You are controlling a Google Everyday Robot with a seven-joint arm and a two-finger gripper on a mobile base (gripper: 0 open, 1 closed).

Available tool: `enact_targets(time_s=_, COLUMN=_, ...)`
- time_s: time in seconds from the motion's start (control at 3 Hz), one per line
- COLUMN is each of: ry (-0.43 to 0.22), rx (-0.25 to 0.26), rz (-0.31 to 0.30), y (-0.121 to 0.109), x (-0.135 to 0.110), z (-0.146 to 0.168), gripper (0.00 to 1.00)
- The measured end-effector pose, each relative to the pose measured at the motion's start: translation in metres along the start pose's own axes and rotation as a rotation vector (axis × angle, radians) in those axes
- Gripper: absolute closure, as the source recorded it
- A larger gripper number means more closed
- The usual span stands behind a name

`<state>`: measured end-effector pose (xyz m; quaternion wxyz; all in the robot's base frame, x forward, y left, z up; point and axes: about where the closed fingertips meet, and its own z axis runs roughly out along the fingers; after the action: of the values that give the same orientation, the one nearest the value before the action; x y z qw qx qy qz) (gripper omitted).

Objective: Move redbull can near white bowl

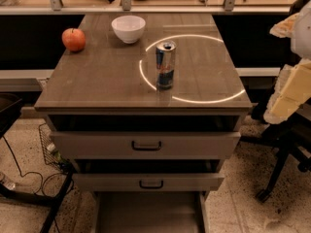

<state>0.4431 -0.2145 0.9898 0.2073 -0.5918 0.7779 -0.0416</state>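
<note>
1. Bench [97,89]: a wooden top over three drawers, all pulled open.
2. Redbull can [165,65]: stands upright near the middle of the bench, somewhat toward the front edge. It sits on the left arc of a bright ring of light [209,100] reflected on the surface. Nothing touches it.
3. White bowl [128,28]: sits upright near the back edge, left of centre, apart from the can and behind it to the left.
4. Apple [74,39]: near the back left corner, left of the bowl and not touching it.
5. Gripper [284,101]: a pale shape hanging off the right side of the bench, well apart from the can. It is released, and it carries nothing visible.
</note>
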Motion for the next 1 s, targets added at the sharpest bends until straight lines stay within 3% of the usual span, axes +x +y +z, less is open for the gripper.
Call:
enact_targets(time_s=0.33, ry=-0.174, rx=0.063, rz=0.066, y=-0.017, x=0.001, z=0.007, gripper=0.00)
enact_targets(time_s=0.67, ry=-0.370, rx=0.145, rz=0.107, y=-0.051, x=0.007, z=0.021, gripper=0.00)
enact_targets(time_s=1.0, ry=-0.602, rx=0.170, rz=0.128, y=-0.085, x=-0.010, z=0.042, gripper=0.00)
